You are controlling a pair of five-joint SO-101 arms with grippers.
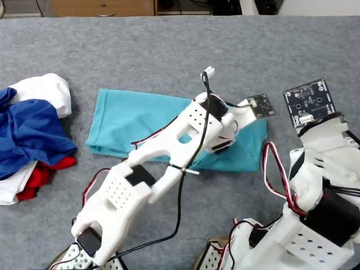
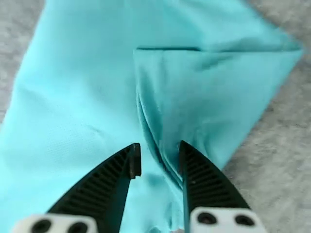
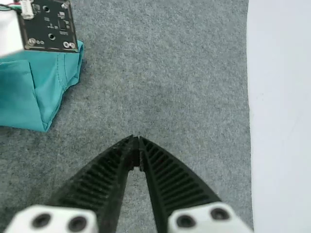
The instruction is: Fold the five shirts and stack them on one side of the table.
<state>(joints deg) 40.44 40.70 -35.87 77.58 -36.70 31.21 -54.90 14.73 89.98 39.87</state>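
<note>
A teal shirt (image 1: 135, 121) lies flat and partly folded in the middle of the grey table. My left arm stretches over its right half, and the left gripper (image 2: 159, 158) hovers close above the cloth (image 2: 87, 97), open, with a folded crease (image 2: 150, 131) running between the fingertips. The right gripper (image 3: 136, 145) is shut, holds nothing, and hangs over bare grey table to the right of the teal shirt's corner (image 3: 34, 97). The right arm (image 1: 315, 174) stands at the table's near right.
A heap of unfolded shirts sits at the table's left edge: blue (image 1: 28, 132), white (image 1: 48, 90) and red (image 1: 42, 174). The table's right edge (image 3: 248, 97) runs close beside the right gripper. A wooden cabinet (image 1: 104, 7) stands behind the table.
</note>
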